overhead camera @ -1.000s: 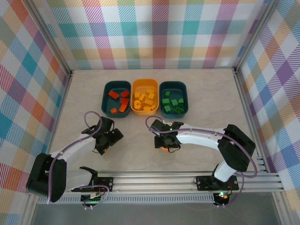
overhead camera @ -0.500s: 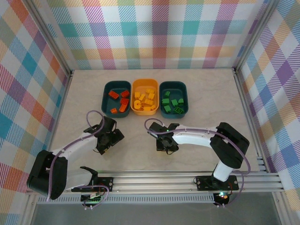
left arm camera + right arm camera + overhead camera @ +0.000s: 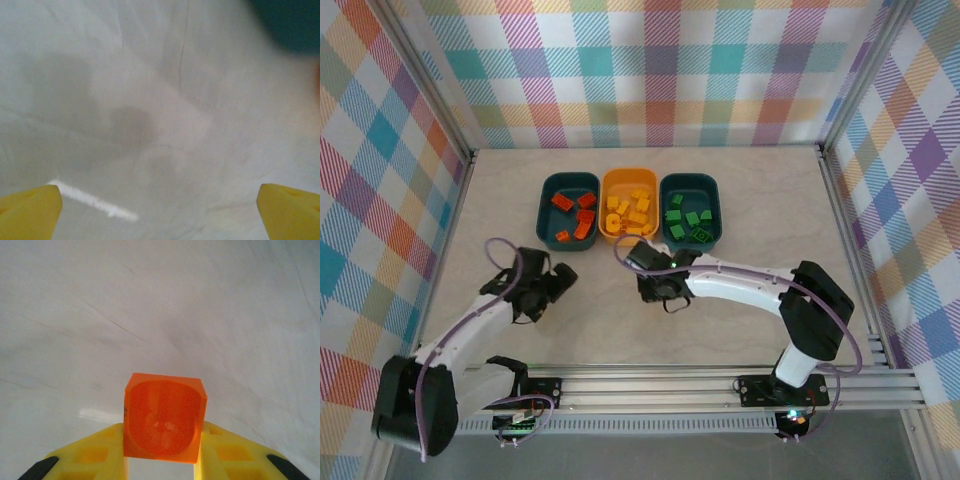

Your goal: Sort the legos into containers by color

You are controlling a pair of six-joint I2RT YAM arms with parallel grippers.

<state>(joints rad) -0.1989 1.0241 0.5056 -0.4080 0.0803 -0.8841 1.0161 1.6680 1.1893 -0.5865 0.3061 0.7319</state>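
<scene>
Enclosing the pale marbled table [image 3: 760, 200] and three containers [image 3: 628, 240], plaid walls [image 3: 650, 70] rise

Glossy orange-red plastic brick [image 3: 164, 410], hollow side showing, pinched in the right claw [image 3: 163, 432]. Just beyond that claw, a row: dark teal rounded plastic tub [image 3: 569, 177], yellow-orange tub [image 3: 629, 172], second teal tub [image 3: 690, 178], bricks inside colour-sorted.
</scene>
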